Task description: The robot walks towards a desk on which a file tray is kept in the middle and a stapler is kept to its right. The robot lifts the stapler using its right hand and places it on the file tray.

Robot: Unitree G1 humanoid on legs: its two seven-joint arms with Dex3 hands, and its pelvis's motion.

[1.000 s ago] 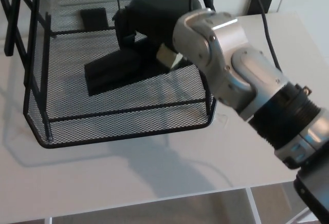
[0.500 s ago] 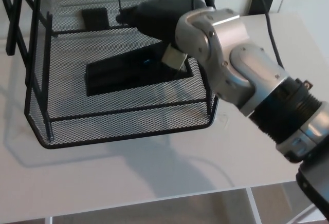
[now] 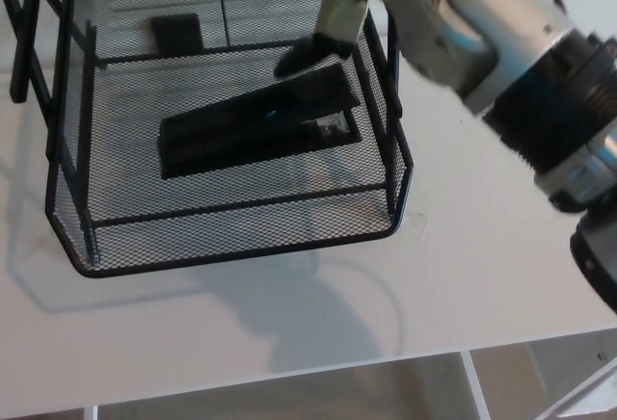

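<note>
Shows black stapler (image 3: 251, 131) lying on the floor of the black mesh file tray (image 3: 241, 247), toward its right side, long axis slanting up to the right, tray sitting on the white worktop (image 3: 463, 275). Has right hand (image 3: 333, 15) up at the picture's top edge over the tray's back right, mostly cut off, gripping nothing and spread, one black fingertip (image 3: 301, 54) hanging just above the stapler's right end. Also shows small black block (image 3: 176, 30) at the tray's back, apart from the stapler.
</note>
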